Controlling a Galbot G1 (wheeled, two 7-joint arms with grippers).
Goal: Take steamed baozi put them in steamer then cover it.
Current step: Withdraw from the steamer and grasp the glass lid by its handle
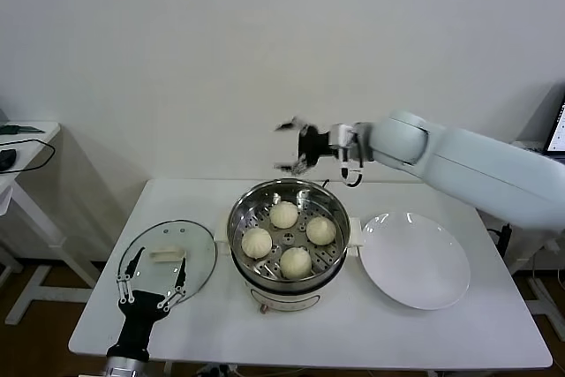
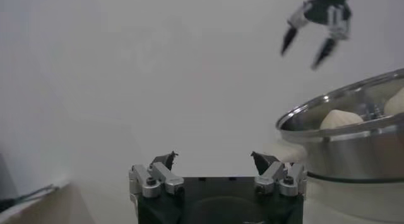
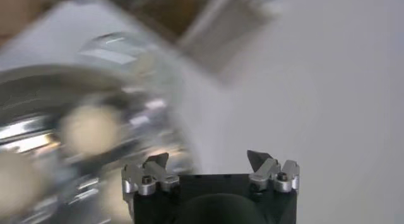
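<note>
Several cream-white baozi [image 1: 283,214] lie on the perforated tray inside the shiny steamer [image 1: 265,284] at the table's middle. My right gripper [image 1: 282,146] hangs open and empty in the air above the steamer's far rim. In the right wrist view that gripper [image 3: 208,159] is empty, with the blurred steamer [image 3: 38,112] and a baozi [image 3: 88,127] below. My left gripper [image 1: 159,262] stands open well above the glass lid [image 1: 199,249], which lies flat on the table left of the steamer. The left wrist view shows its open gripper [image 2: 214,157], the steamer [image 2: 353,149] and the right gripper [image 2: 307,45] farther off.
An empty white plate [image 1: 413,258] sits right of the steamer, touching its side handle. The lid's cream handle [image 1: 166,254] lies well below my left fingers. A wall stands close behind the table. Another desk [image 1: 22,143] is off to the far left.
</note>
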